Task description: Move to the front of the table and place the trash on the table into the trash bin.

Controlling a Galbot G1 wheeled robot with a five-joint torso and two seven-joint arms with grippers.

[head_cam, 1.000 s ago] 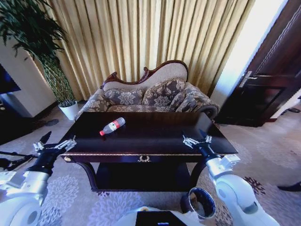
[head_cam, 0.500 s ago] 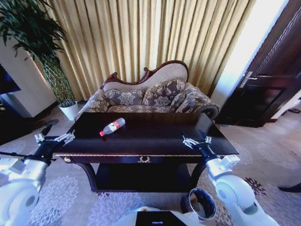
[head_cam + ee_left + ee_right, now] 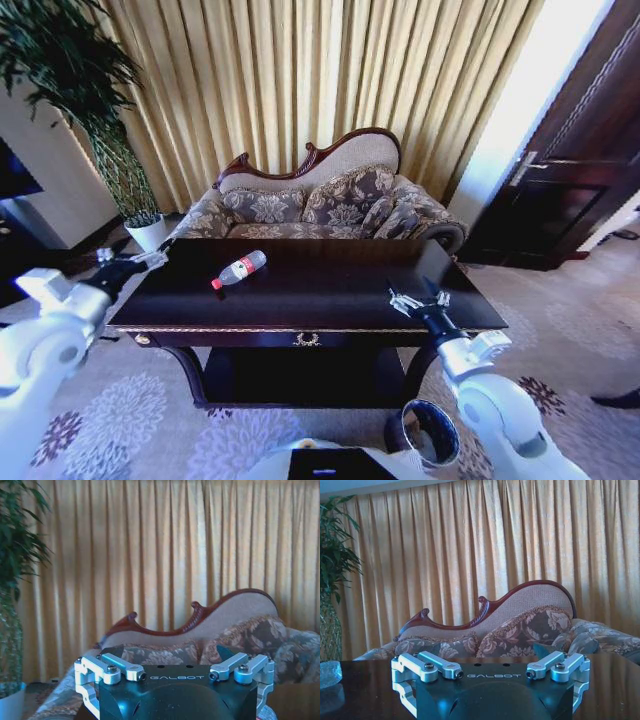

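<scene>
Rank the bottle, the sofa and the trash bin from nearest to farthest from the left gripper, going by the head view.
From the left gripper, at the table's left far corner:
1. The bottle, lying on the tabletop to its right.
2. The sofa, behind the table.
3. The trash bin, on the floor at the near right.

"GALBOT" is printed in pale capitals on the dark body of the left gripper (image 3: pixel 175 676), between its finger linkages. The same word stands on the right gripper (image 3: pixel 491 674). The bottle (image 3: pixel 238 268) on the table (image 3: pixel 330 300) has a red label, too small to read.
</scene>
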